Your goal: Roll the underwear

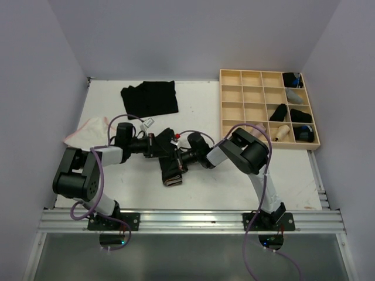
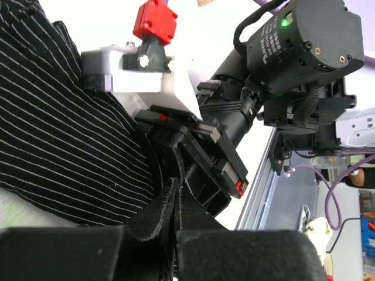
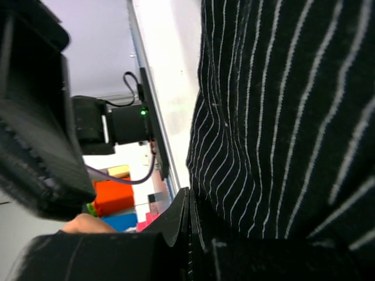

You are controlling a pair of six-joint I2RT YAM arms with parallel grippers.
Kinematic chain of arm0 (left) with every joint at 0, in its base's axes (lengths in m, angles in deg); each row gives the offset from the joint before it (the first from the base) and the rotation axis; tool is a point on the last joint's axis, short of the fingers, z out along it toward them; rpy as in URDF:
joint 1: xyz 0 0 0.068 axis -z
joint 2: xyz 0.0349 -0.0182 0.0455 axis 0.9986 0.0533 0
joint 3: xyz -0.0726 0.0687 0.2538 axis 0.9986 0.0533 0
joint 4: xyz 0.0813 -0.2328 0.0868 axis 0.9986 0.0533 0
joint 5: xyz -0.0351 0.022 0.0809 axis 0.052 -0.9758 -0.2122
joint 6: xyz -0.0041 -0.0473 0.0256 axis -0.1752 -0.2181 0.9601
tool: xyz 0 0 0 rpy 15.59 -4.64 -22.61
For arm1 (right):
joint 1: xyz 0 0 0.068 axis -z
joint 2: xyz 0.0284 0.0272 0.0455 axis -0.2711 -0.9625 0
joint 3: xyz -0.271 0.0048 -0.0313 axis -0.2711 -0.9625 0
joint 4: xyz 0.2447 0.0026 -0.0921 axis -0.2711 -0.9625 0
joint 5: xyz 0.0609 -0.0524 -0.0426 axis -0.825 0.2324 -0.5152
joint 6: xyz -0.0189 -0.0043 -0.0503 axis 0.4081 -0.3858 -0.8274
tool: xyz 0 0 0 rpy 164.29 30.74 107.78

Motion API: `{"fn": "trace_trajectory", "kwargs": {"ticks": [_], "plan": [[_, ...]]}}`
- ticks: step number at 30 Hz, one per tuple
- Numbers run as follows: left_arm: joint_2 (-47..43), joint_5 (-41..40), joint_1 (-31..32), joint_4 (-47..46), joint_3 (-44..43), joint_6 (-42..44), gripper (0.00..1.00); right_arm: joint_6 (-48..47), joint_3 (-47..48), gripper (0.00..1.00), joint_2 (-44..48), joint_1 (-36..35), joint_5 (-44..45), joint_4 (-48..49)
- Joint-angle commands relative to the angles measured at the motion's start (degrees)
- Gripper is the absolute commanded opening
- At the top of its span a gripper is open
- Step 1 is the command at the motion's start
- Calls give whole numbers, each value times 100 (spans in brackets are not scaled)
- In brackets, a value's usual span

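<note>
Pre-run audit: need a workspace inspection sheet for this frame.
Surface: white table, no damage seen.
Job's things: pinstriped underwear at centre under both wrists; black pile at the back; whitish pair at the left edge.
Clutter: wooden grid tray at the right, rolled items in its two right-hand columns.
Grippers: left gripper and right gripper both shut on the pinstriped underwear, cloth pinched between the fingers.
Cables: purple cables looped along both arms.
Surroundings: pale walls; metal rail at the near edge.
</note>
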Motion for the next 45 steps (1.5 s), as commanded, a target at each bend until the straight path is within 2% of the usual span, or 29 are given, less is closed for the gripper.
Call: {"fn": "trace_trajectory", "kwargs": {"ticks": [1,5,9,12,14,17,20,25,37,43,45], "plan": [[188,47,-7,-656,84,-374,0,365,-287,0,-457,55,253,798],[979,-243,19,-728,-275,-586,0,884,-419,0,-527,46,165,1616],[1883,-314,-42,-525,-890,-708,0,806,-507,0,-484,46,103,1635],[2175,-445,-130,-551,-1084,-761,0,718,-656,0,-422,37,94,1574],[2289,-437,-218,-682,-1120,-840,0,551,-753,0,-326,37,138,1372],[2281,53,-236,-1007,-1198,-954,0,384,-823,0,-220,46,121,1221],[1940,459,-183,-1035,-1252,-1060,0,463,-815,0,-11,37,24,1318],[1736,275,-122,-832,-1576,-1016,0,384,-762,0,412,46,68,1063],[3072,-586,81,-1123,-2192,-1280,0,375,-788,0,62,55,77,1063],[3187,-210,45,-1298,-2490,-1280,0,489,-692,0,69,81,-11,1274],[2915,36,54,-1368,-2578,-1236,4,524,-552,0,385,99,-63,1274]]}}
